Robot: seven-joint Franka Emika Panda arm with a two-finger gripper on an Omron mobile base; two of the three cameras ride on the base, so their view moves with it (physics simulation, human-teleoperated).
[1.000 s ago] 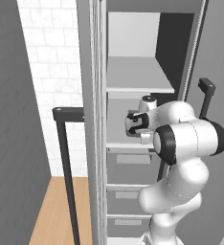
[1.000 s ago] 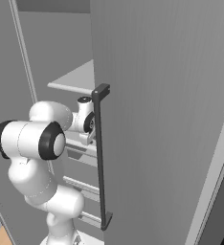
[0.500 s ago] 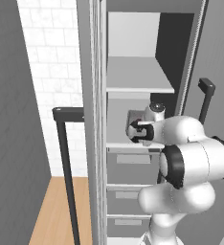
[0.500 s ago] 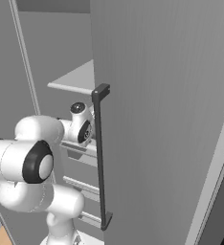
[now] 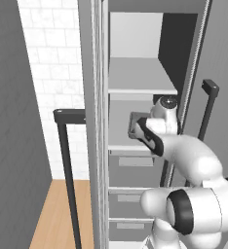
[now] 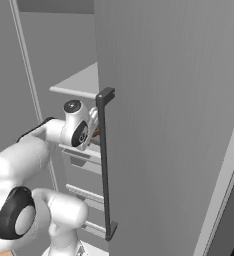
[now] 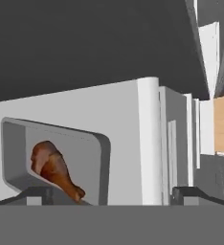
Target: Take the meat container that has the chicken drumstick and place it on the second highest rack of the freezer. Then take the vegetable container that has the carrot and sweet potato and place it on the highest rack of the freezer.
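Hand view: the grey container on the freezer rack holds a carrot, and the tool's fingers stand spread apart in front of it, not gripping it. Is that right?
Not quite. The container holds a chicken drumstick, brown and bone-ended, not a carrot; the hand view shows it plainly. The rest stands: it sits on the rack, and the tool has its fingers wide apart in front of it, gripping nothing.
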